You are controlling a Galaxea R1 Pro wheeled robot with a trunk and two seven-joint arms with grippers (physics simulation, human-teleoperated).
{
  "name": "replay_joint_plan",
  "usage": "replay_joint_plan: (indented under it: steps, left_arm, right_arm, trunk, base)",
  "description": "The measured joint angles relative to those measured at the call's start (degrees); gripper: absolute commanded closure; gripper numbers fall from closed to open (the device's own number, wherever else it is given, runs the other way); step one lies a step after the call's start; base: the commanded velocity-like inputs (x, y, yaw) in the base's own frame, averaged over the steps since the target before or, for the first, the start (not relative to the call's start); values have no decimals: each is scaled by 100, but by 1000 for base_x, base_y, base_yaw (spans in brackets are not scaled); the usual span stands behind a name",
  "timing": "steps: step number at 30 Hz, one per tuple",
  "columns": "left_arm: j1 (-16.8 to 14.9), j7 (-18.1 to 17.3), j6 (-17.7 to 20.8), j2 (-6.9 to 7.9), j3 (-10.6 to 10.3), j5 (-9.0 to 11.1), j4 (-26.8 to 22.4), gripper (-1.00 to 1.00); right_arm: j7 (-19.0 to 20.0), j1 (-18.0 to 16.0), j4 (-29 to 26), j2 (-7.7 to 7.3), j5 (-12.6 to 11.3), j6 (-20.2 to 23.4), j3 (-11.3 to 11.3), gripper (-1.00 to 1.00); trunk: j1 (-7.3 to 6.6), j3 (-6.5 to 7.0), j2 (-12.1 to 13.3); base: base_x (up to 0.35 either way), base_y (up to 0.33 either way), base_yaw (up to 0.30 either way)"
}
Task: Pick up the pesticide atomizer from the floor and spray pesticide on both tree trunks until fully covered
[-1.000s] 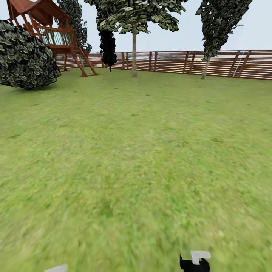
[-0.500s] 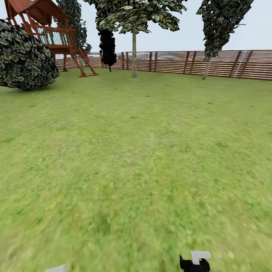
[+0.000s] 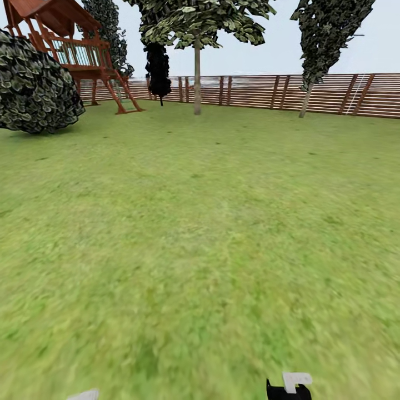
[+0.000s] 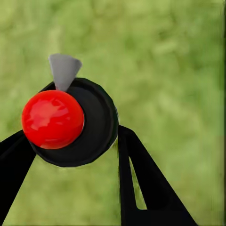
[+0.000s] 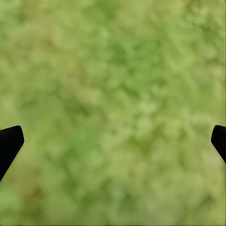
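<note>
In the left wrist view the left pincer is clamped on the pesticide atomizer, seen from above: a round dark body with a glossy red top and a small grey-white nozzle tab sticking out past its rim, with blurred green grass beneath. One black finger presses against the bottle's side and the other comes in from the opposite edge, touching the body below the red top. In the right wrist view the right pincer hangs over bare lawn with its two dark fingertips far apart at opposite edges of the picture and nothing between them. The head view looks across the garden lawn to a brown slatted fence. A tree with a straight, bare grey-tan trunk stands near the fence at centre, a second leaning one further right, and a dark narrow cypress-like tree just left of centre. A round bush and a wooden play tower sit at the left. At the bottom edge a black-and-white part of the robot shows.
</note>
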Motion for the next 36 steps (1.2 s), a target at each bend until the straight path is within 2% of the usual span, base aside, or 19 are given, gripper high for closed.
replay_joint_plan:
  steps: [36]
  left_arm:
    - [0,0,0,0,8,-8,0,100]
  right_arm:
    - [2,19,-1,11,1,0,0,-100]
  trunk:
    - [0,0,0]
  base:
    - [340,0,0]
